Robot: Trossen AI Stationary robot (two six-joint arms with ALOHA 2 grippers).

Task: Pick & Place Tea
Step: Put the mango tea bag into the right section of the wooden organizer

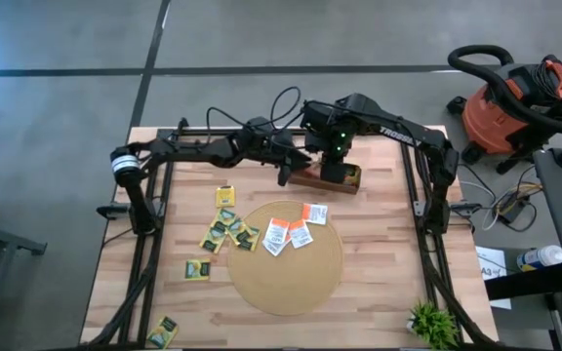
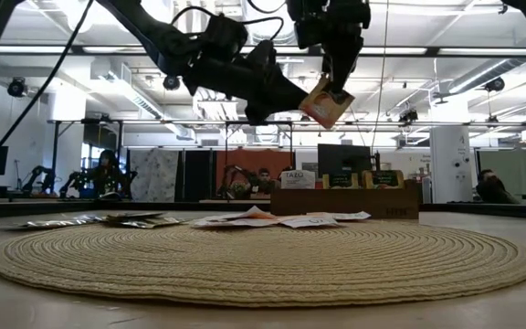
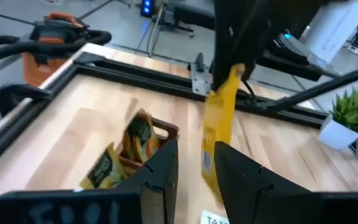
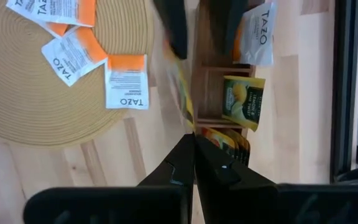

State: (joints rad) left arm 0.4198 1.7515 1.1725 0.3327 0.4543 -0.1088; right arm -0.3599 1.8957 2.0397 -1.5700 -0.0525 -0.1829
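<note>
Sachets of tea lie scattered across the pale wooden table point(image 1: 379, 253), nearest the front edge one yellow-and-green packet point(image 1: 163, 331) alone, then another point(image 1: 197, 270) a little farther in. Beyond these a loose cluster of yellow-and-green sachets point(image 1: 229, 232), about four and partly overlapping, sits just left of the large round tan woven mat point(image 1: 286, 278), with one more point(image 1: 225, 195) farther back. On the mat's far edge lie four white-and-orange sachets point(image 1: 292, 232), some touching.

Behind the mat stands the long brown wooden compartment box point(image 1: 332, 179); the right wrist view shows a white sachet point(image 4: 257, 34) and a yellow-and-green one point(image 4: 242, 101) standing in its compartments, plus more at the near end.

Above the box, the right gripper point(image 4: 193, 138) has its fingers pressed together on the top edge of a single yellow sachet point(image 2: 327, 101), which hangs tilted in the air, clear of the box. The left gripper point(image 3: 194, 158) is level with it, its fingers spread on either side of that hanging packet's lower part; whether they touch it cannot be told.

A small green potted plant point(image 1: 431, 322) sits at the table's front right corner.
</note>
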